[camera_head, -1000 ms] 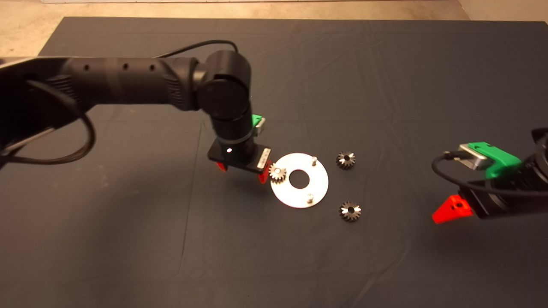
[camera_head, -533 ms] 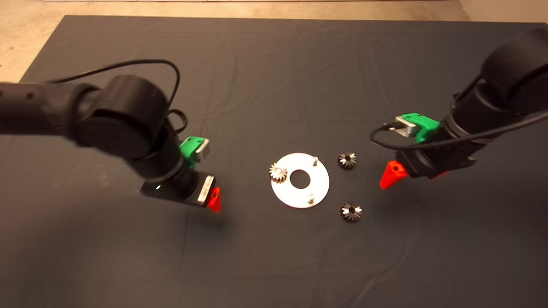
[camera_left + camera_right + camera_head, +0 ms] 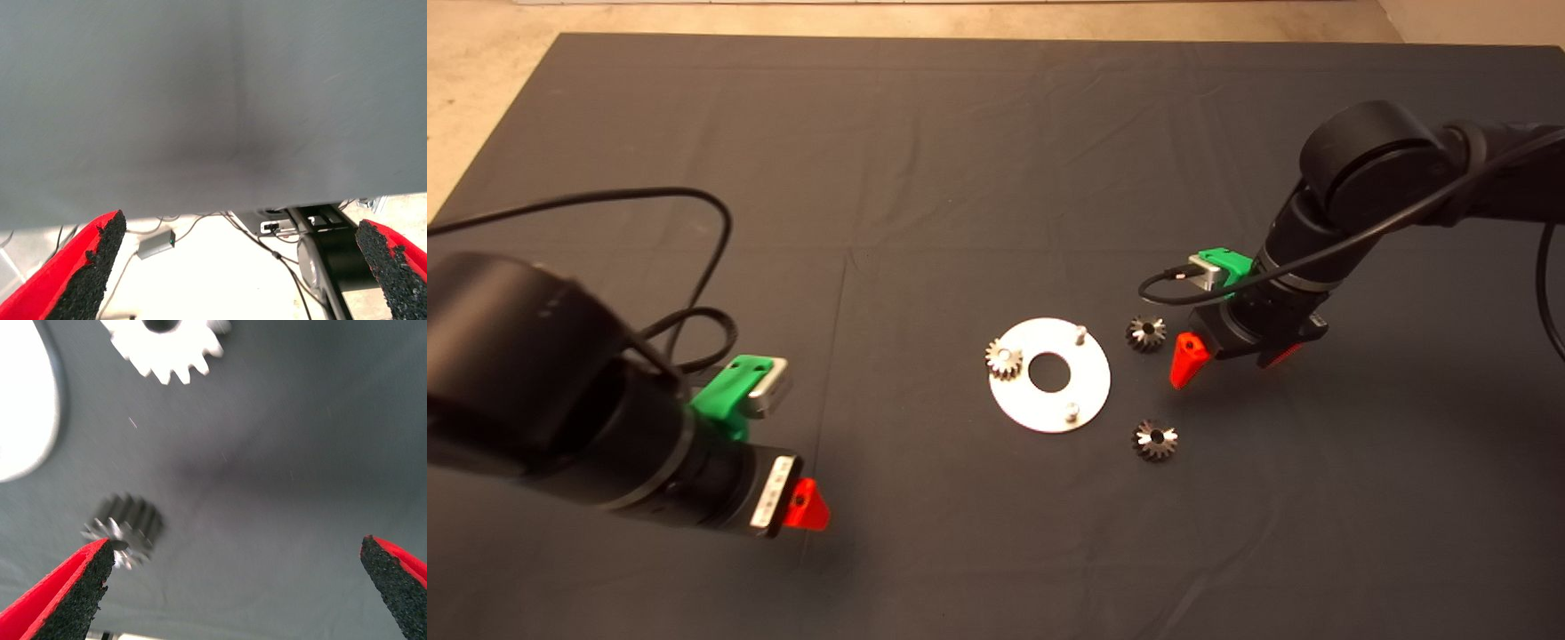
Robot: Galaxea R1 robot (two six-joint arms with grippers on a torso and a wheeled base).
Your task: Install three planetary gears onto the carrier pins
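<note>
One gear (image 3: 1004,360) sits on a pin of the disc (image 3: 1087,384); two gears (image 3: 1145,333) (image 3: 1154,439) lie on the mat (image 3: 960,160) beside it. Right gripper (image 3: 1227,356), fingers wide, hovers just beside the upper gear (image 3: 125,528). Left gripper (image 3: 240,267), also wide, is near the mat's edge.

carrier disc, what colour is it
Shiny silver, the carrier disc shows best in the head view.

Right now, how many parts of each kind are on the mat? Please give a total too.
Planetary gears: 3 (one on a pin, two loose on the mat)
Silver disc: 1
Carrier pins: 3
Total: 7
</note>
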